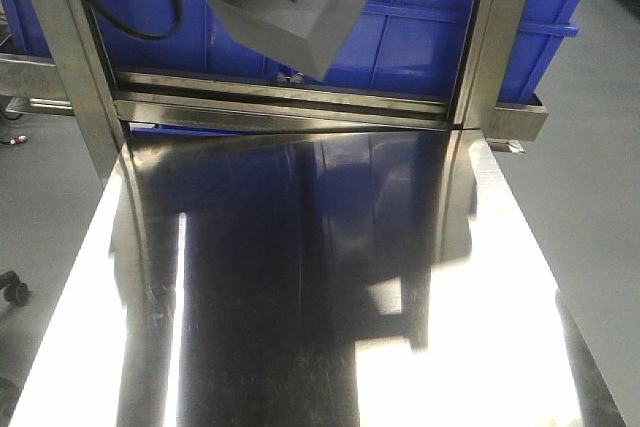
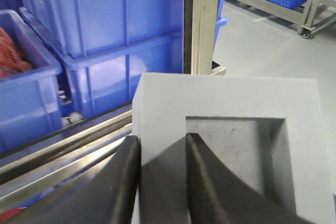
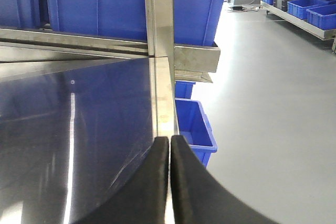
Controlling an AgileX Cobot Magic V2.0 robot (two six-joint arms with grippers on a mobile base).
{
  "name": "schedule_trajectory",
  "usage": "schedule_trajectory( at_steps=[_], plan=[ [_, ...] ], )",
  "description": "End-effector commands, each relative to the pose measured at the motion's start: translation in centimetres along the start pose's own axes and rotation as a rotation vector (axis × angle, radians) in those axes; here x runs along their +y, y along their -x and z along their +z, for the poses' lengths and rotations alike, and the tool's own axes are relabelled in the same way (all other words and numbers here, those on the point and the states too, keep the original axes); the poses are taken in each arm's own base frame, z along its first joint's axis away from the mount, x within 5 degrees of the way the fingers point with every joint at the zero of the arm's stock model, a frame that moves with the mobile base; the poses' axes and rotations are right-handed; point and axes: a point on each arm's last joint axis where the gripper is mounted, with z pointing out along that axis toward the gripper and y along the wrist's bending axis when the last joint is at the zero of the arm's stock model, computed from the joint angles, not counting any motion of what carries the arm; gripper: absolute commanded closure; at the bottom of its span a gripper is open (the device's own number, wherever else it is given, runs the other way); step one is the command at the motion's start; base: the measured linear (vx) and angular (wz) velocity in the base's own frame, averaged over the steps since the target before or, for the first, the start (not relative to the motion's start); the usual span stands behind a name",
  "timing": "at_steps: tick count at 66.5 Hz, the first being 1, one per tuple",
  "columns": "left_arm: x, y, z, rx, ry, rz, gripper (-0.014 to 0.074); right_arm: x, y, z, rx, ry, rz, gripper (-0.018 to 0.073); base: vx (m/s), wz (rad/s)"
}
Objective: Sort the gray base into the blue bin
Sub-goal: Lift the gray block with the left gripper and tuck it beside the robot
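Gray base (image 1: 300, 7) aloft at the far edge of the stainless table (image 1: 300, 277), tilted, above the rack's steel rail (image 1: 280, 97) and in front of the outer wall of a blue bin (image 1: 430, 27); touching neither table nor bin. Clamped by the left gripper (image 2: 163, 141) on one wall only: one black finger (image 2: 123, 182) against the outer face, the other down inside the square recess (image 2: 247, 145), pinching the rim between. A sensible hold, judging by the shape: likely too wide a block to span whole, and the recess offering a ready lip. Held high, probably to clear the rail and the bin's rim before release. Bin opening partly in sight in the left wrist view, the block not over it. Reads as mid-transfer, drop not yet made. Risk in the grip: caught by one edge, off-centre, so liable to swing or slip on a quick move. On the other side, right gripper (image 3: 169, 141) low over the table's right edge, fingers pressed together with nothing between, apparently kept clear of the left arm's path. More blue tubs (image 2: 105, 14) stacked on the rack in the left wrist view, one at far left with reddish contents. A small blue crate (image 3: 194, 124) on the floor just off the table's right side.
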Motion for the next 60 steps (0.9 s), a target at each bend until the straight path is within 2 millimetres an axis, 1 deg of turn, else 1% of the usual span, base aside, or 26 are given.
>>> schedule_trajectory(
  at_steps=[1,2,5,6,10,12,13,14,17,19,25,28,34,36,37,43,44,53,60],
  plan=[
    [-0.2,2.3,-5.0,-0.183,0.004,0.01,0.0583,0.0,0.5,0.1,-0.053,-0.003,-0.016,0.0564,0.0,0.0],
    [-0.2,2.3,-5.6,-0.194,0.004,0.012,0.0583,0.0,0.5,0.1,-0.053,-0.003,-0.016,0.0564,0.0,0.0],
    [-0.2,2.0,-6.6,-0.21,0.005,0.013,0.0582,0.0,0.5,0.1,-0.053,-0.003,-0.016,0.0564,0.0,0.0],
    [-0.2,1.6,-6.7,-0.206,0.005,0.012,0.058,0.0,0.5,0.1,-0.053,-0.003,-0.016,0.0564,0.0,0.0],
    [-0.2,0.9,-8.2,-0.232,0.006,0.012,0.0577,0.0,0.5,0.1,-0.053,-0.003,-0.016,0.0564,0.0,0.0],
    [-0.2,0.2,-8.9,-0.239,0.006,0.012,0.0576,0.0,0.5,0.1,-0.053,-0.003,-0.016,0.0564,0.0,0.0],
    [-0.2,-0.1,-8.9,-0.232,0.006,0.012,0.0576,0.0,0.5,0.1,-0.053,-0.003,-0.016,0.0564,0.0,0.0],
    [-0.2,-0.3,-9.5,-0.246,0.006,0.012,0.0576,0.0,0.5,0.1,-0.053,-0.003,-0.016,0.0564,0.0,0.0],
    [-0.2,-1.3,-10.2,-0.252,0.006,0.012,0.0576,0.0,0.5,0.1,-0.053,-0.003,-0.016,0.0564,0.0,0.0],
    [-0.2,-1.9,-11.2,-0.271,0.007,0.012,0.0576,0.0,0.5,0.1,-0.053,-0.003,-0.016,0.0564,0.0,0.0],
    [-0.2,-3.7,-12.8,-0.3,0.007,0.012,0.0576,0.0,0.5,0.1,-0.053,-0.003,-0.016,0.0564,0.0,0.0],
    [-0.2,-4.6,-14.2,-0.323,0.007,0.012,0.0576,0.0,0.5,0.1,-0.053,-0.003,-0.016,0.0564,0.0,0.0],
    [-0.2,-6.5,-16.0,-0.332,0.007,0.012,0.0576,0.0,0.5,0.1,-0.053,-0.003,-0.016,0.0564,0.0,0.0],
    [-0.2,-6.9,-17.1,-0.352,0.007,0.012,0.0576,0.0,0.5,0.1,-0.053,-0.003,-0.016,0.0564,0.0,0.0],
    [-0.2,-7.6,-17.5,-0.351,0.007,0.012,0.0576,0.0,0.5,0.1,-0.053,-0.003,-0.016,0.0564,0.0,0.0],
    [-0.2,-9.6,-19.3,-0.369,0.006,0.013,0.0576,0.0,0.5,0.1,-0.053,-0.003,-0.016,0.0564,0.0,0.0],
    [-0.2,-9.9,-19.8,-0.382,0.006,0.013,0.0576,0.0,0.5,0.1,-0.053,-0.003,-0.016,0.0564,0.0,0.0],
    [-0.2,-12.9,-22.4,-0.424,0.005,0.013,0.0576,0.0,0.5,0.1,-0.053,-0.003,-0.016,0.0564,0.0,0.0],
    [-0.2,-15.1,-23.5,-0.446,0.005,0.014,0.0576,0.0,0.5,0.1,-0.053,-0.003,-0.016,0.0564,0.0,0.0]
  ],
)
